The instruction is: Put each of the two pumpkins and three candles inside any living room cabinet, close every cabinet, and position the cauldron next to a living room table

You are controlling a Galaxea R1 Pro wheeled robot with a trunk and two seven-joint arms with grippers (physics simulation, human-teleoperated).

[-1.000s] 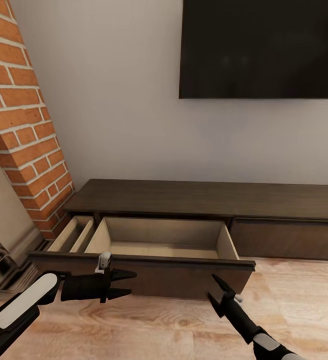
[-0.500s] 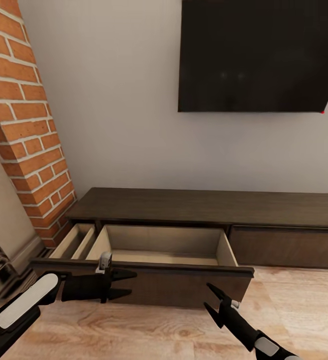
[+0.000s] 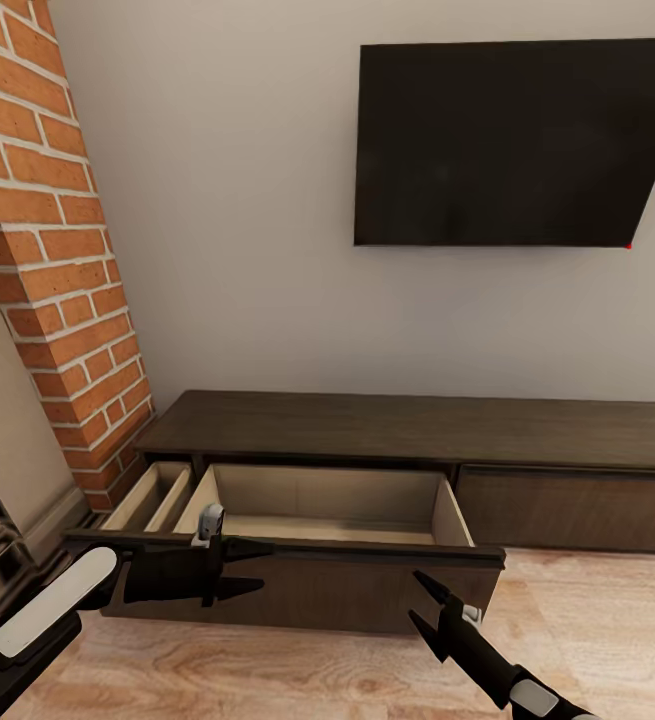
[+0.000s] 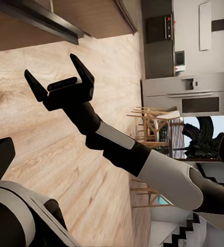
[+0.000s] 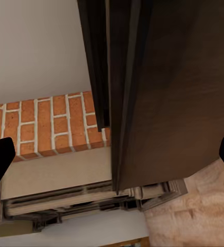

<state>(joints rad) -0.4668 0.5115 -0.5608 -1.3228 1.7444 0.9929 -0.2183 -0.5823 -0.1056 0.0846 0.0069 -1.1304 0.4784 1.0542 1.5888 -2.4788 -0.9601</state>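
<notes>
The long dark-brown cabinet [image 3: 417,428] stands against the wall under the TV. Its wide drawer [image 3: 322,500] is pulled out, and its pale tan inside looks bare. A narrow compartment [image 3: 149,494] to its left sits behind the same front. My left gripper [image 3: 265,567] is open just in front of the wide drawer's dark front [image 3: 307,585], near its left part. My right gripper [image 3: 413,597] is open and low before the front's right part. The left wrist view shows the right gripper [image 4: 58,77] with fingers spread over the floor. Pumpkins, candles and cauldron are out of view.
A brick-and-stone fireplace [image 3: 57,250] stands close on the left of the cabinet. A black TV [image 3: 507,140] hangs on the wall above. Light wood floor [image 3: 317,670] lies under both arms. A closed drawer front [image 3: 577,508] continues to the right.
The camera has moved: the TV and cabinet sit lower in the head view than before. Both grippers stay open in front of the drawer, hardly shifted.
</notes>
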